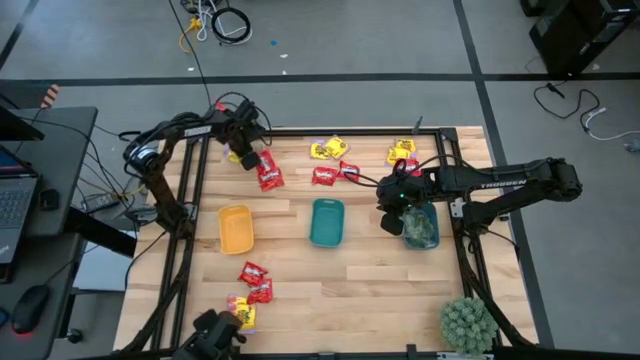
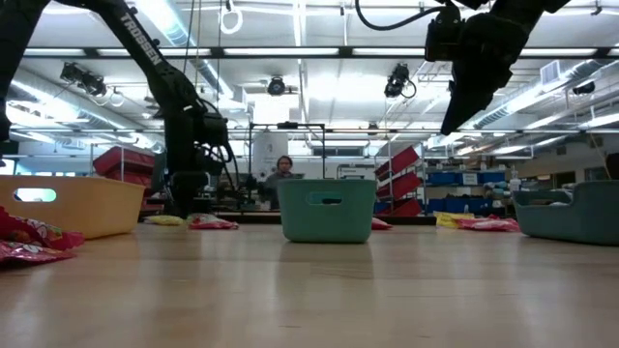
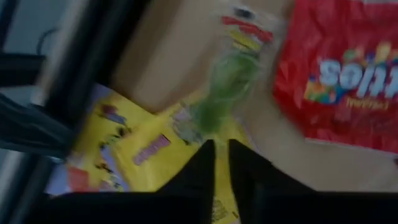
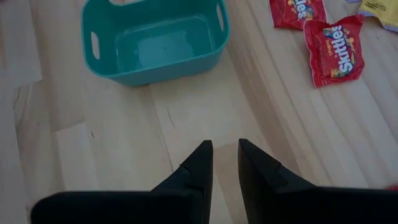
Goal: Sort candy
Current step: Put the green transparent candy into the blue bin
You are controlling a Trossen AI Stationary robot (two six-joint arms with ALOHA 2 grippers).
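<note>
Candy packets lie scattered on the wooden table: red ones [image 1: 268,176] [image 1: 325,176] [image 1: 255,282] and yellow ones [image 1: 327,149] [image 1: 402,152] [image 1: 243,315]. My left gripper [image 1: 246,157] is down at the table's far left, shut on a yellowish-green packet [image 3: 227,87]. Another yellow packet [image 3: 124,149] lies beside it, and a red packet [image 3: 342,74] lies close by. My right gripper [image 1: 392,203] hangs above the table between the teal tray [image 1: 327,221] and the dark teal tray [image 1: 421,226]. It is open by a narrow gap [image 4: 225,149] and holds nothing. My left gripper pinches the yellowish-green candy packet by its near end [image 3: 219,163] between the two fingers. The packet stretches forward from the fingertips. Motion blur hides whether it is lifted clear of the table.
A yellow-orange tray [image 1: 236,228] stands left of the teal tray. The dark teal tray holds green packets. A spiky green plant [image 1: 468,322] stands at the near right corner. Black frame rails run along the table's left and right edges. Bare wood lies in front of the two teal trays.
</note>
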